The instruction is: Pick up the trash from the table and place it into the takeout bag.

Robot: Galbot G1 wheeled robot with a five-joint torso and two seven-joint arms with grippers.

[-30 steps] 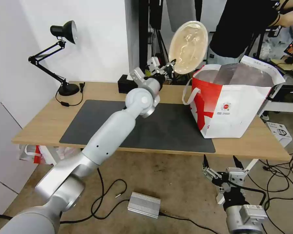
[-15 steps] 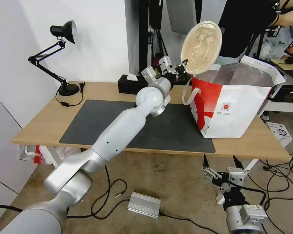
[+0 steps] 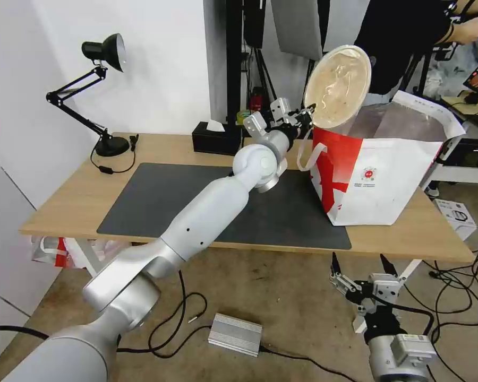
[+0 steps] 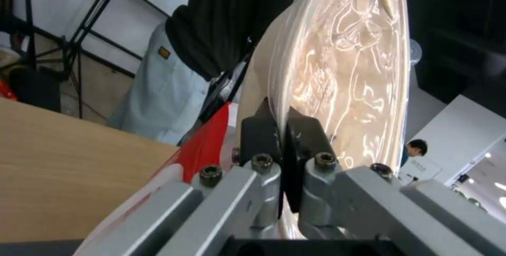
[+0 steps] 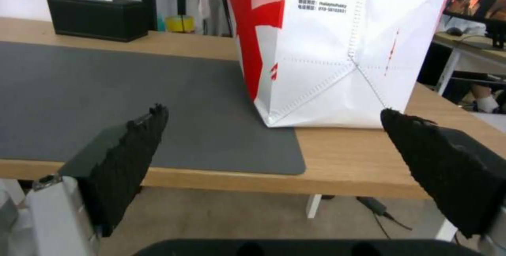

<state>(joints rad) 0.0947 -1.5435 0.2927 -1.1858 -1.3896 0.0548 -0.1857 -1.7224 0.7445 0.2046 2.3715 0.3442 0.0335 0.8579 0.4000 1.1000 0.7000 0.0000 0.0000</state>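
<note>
1. Beige pulp bowl (image 3: 338,85) is held up in the air, tilted on its edge, with its clear-covered top facing the robot; it is just above the left far corner of the takeout bag (image 3: 387,175).
2. The left gripper (image 3: 306,113) is closed on the lower rim of this bowl. In the left wrist view the two black fingers (image 4: 258,129) pinch the thin rim of the pulp bowl (image 4: 342,70) between them, with almost no gap.
3. The left arm reaches from the near left across the dark grey mat (image 3: 159,196) toward the bag.
4. The takeout bag stands upright on the right part of the table (image 3: 69,201), partly on the mat. Its mouth is open and the silver lining is visible. One white handle (image 3: 308,151) hangs on its left side.
5. The right gripper (image 3: 358,265) is low, in front of the near edge of the table, below the bag. Its fingers are wide apart and hold nothing; the right wrist view shows the black fingers (image 5: 132,153) far from each other, pointing at the bag (image 5: 337,50).
6. A black tissue box (image 3: 213,139) and a black desk lamp (image 3: 98,90) are on the far side of the table, to the left.
</note>
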